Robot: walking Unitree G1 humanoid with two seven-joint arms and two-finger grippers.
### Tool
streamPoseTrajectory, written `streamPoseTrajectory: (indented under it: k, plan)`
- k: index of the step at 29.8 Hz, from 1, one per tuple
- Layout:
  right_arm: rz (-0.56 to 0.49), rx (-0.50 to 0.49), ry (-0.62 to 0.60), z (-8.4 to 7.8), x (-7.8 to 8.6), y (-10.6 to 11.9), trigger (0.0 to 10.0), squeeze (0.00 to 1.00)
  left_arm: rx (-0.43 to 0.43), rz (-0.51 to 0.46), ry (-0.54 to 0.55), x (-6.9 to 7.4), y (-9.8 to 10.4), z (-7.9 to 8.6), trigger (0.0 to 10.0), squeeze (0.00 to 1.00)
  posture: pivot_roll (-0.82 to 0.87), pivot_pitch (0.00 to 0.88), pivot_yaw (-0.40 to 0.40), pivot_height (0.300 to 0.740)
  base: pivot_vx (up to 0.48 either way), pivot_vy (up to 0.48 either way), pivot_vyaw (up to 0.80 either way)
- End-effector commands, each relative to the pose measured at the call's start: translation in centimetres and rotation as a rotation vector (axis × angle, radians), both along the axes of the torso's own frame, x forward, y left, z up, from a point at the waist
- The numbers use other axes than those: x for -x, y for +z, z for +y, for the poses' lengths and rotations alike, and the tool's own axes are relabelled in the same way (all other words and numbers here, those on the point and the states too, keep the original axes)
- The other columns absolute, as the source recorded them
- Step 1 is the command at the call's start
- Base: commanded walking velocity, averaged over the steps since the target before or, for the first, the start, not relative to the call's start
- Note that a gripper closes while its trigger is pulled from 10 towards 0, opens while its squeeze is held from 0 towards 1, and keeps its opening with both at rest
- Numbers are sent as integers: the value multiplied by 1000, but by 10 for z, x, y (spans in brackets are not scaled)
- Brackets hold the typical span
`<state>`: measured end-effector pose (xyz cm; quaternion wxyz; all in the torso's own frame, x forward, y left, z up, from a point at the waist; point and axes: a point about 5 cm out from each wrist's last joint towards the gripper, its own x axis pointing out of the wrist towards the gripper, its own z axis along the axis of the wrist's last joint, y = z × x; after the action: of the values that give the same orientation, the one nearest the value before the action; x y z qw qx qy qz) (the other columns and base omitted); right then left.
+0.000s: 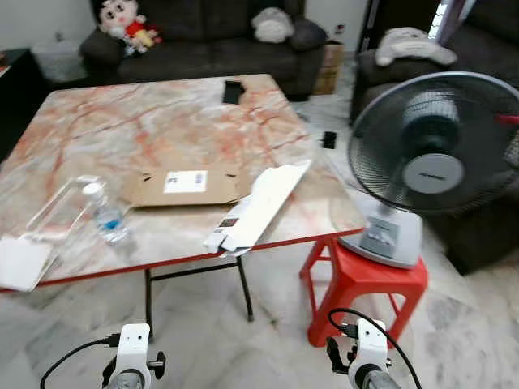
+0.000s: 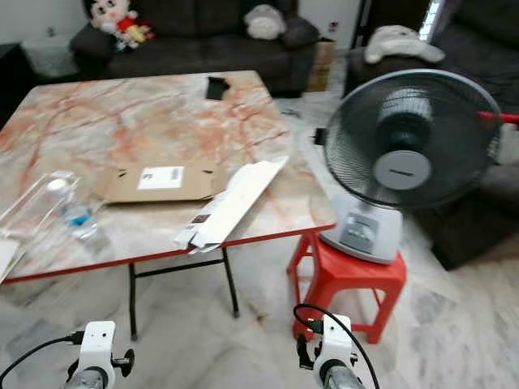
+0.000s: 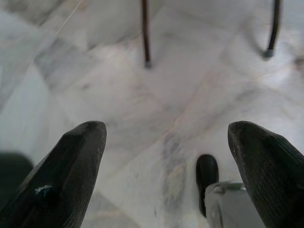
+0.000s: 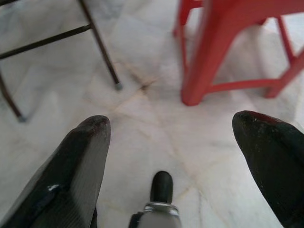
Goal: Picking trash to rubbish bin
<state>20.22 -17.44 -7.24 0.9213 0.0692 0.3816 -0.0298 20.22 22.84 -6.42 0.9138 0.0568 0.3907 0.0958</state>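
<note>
Both pincers, left pincer [image 3: 166,156] and right pincer [image 4: 171,152], gape low, well below the tabletop's flattened cardboard [image 1: 185,186].

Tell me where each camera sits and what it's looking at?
Left eye view: on the head, looking down at the pink marble-patterned table; both wrists at the bottom.
Right eye view: beside it, same scene, with the grey electric fan on the red plastic stool.
Left wrist view: along the open left gripper at grey marble floor.
Right wrist view: along the open right gripper at floor, sharing that stool with the eyes.
</note>
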Motion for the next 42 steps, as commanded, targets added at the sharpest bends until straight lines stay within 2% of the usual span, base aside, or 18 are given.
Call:
streamPoseTrajectory:
  k: [1, 11, 13, 17, 22, 25, 27, 29, 30, 34, 35, 36, 38, 42]
  plan:
    - [-17, 2, 3, 1, -4, 2, 10000, 0, -1, 5, 10, 1, 0, 3, 10000, 0, -12, 26, -6, 740, 0, 0, 750]
    - [-9, -5, -15, -1, -1, 1, 10000, 0, -15, 1, -30, -2, 2, 1, 10000, 0, -14, 24, -1, 740, 0, 0, 148]
    - [-15, 5, -13, -2, -1, 1, 10000, 0, -34, -16, -88, -6, 4, -3, 10000, 0, -12, 23, -2, 740, 0, 0, 0]
    - [-58, 21, -1, -7, -6, 6, 10000, 0, -61, -84, -133, -17, 12, -3, 10000, 0, -12, 21, -3, 740, 0, 0, 0]
    - [-118, 32, 39, -13, -8, 11, 10000, 0, -88, -156, -123, -20, 18, 2, 10000, 0, -23, 22, -1, 740, 0, 0, 0]
    - [-159, 41, 48, -21, -3, 12, 10000, 0, -108, -213, -124, -15, 21, 5, 10000, 0, -30, 26, -4, 740, 0, 0, 0]
    - [-213, 54, 58, -26, 0, 15, 10000, 0, -142, -309, -135, -17, 30, 7, 10000, 0, -28, 35, -12, 740, 0, 0, 0]
    - [-228, 54, 51, -28, 0, 16, 10000, 0, -148, -337, -143, -18, 33, 6, 10000, 0, -28, 35, -12, 740, 0, 0, 0]
    - [-260, 58, 41, -31, 2, 18, 10000, 0, -151, -397, -171, -19, 39, 3, 10000, 0, -28, 40, -17, 740, 0, 0, 0]
    - [-288, 61, 39, -33, 5, 20, 10000, 0, -155, -446, -200, -19, 45, -1, 10000, 0, -28, 40, -17, 740, 0, 0, 0]
    - [-352, 82, 40, -37, 9, 26, 10000, 0, -177, -541, -219, -16, 59, -5, 10000, 0, -32, 48, -20, 740, 0, 0, 0]
    - [-401, 119, 70, -38, 13, 31, 10000, 0, -201, -596, -229, -12, 70, -6, 10000, 0, -30, 51, -25, 740, 0, 0, 0]
    - [-445, 169, 143, -35, 15, 38, 10000, 0, -223, -612, -240, -8, 76, -6, 10000, 0, -30, 51, -26, 740, 0, 0, 0]
    - [-532, 169, 172, -31, 18, 53, 10000, 0, -237, -671, -222, 3, 94, -5, 10000, 0, -27, 56, -40, 740, 0, 0, 0]
